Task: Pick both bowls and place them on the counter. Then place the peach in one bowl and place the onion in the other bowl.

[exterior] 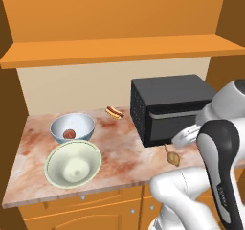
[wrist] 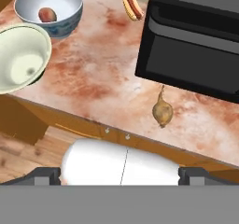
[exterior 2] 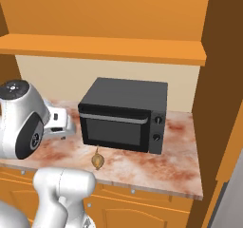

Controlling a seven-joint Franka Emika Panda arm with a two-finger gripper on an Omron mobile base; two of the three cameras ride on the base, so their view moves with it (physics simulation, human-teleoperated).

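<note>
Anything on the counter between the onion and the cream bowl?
Nothing. In the hand view, only bare marbled counter lies between the onion and the cream bowl; the hot dog sits farther back.

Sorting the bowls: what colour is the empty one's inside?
Pale cream-green inside the empty bowl; clearest in the left base view.

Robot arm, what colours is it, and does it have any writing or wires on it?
The arm is glossy white with rounded, bulging shells and dark grey to black joint sections. One dark band carries small pale lettering, too small to read. No cables show. The gripper has two small dark finger tips.
</note>
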